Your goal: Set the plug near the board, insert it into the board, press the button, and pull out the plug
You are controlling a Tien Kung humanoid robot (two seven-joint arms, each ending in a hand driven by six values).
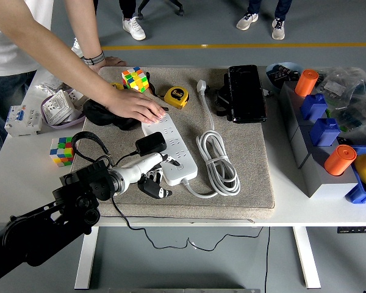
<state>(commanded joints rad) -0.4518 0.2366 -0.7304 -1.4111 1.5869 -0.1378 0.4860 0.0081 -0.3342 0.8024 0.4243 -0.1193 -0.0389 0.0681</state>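
Left hand [154, 183] at near end of power strip [169, 148], fingers curled, grasping nothing; black plug [150, 144] at its 12 o'clock, seated on strip. Person's hand [134, 105] steadies far end.

Mat [256, 165], centre of frame: grey-beige cloth, felt-like, rough and matt. Power strip [171, 149] on it: smooth white plastic, slight sheen; its coiled cable [218, 162] same white, rubbery look. Plug [150, 143]: black matt plastic. Left hand [151, 178], lower left: pale glossy shell, black matt fingers. Table [24, 168]: smooth white. Tape measure [176, 96]: yellow and black plastic. Case [245, 91], upper centre: black, glossy. Cube [135, 79]: shiny coloured plastic.
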